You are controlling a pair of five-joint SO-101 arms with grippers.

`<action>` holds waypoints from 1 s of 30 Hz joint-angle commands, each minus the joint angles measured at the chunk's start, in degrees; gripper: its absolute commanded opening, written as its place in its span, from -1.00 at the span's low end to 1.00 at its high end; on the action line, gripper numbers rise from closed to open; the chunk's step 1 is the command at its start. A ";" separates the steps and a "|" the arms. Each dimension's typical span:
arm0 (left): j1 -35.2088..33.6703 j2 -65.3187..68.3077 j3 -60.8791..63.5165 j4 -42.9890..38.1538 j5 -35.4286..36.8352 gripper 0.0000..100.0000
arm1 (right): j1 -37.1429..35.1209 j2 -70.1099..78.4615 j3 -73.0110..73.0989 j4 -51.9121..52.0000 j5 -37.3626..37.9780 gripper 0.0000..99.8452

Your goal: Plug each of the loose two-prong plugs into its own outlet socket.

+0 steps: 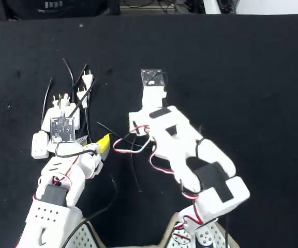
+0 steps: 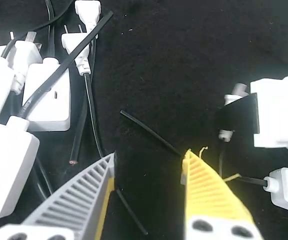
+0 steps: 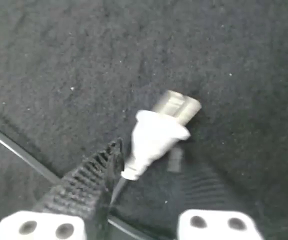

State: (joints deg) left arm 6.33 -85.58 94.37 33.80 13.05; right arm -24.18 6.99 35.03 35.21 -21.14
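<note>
Picking up 1 white plug [image 3: 154, 140] seems in hand: it sits at the right claw [image 3: 156, 167], I cannot tell if gripped, the left claw [image 2: 149, 157] is part open and empty near the outlets [image 2: 46, 95]; next, carry it there.

The light is even and comes from above. The black counter [image 1: 252, 77] drinks it up and stays very dark in the high view, with no shiny spots. The white arms [image 1: 180, 139] look bright against it. In the left wrist view the white sockets [image 2: 49, 95] glow so bright that their faces look flat. In the right wrist view the cloth looks grey, and the white plug [image 3: 154, 140] drops a soft, faint shadow just beside itself.
</note>
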 commanded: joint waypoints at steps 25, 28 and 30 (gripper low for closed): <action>0.04 -1.58 -2.15 0.26 0.35 -0.56 | 24.70 -33.80 -8.92 42.37 65.76 -0.98; 0.04 -1.58 -2.33 0.26 0.44 -0.56 | 21.89 -33.45 -3.03 35.52 56.35 -0.95; 0.04 -1.58 -2.33 0.18 0.53 -0.56 | 16.09 -32.75 -0.66 32.35 45.89 -0.83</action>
State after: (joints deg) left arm 6.33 -85.58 94.37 33.80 13.23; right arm -1.23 -25.54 30.55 74.77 39.52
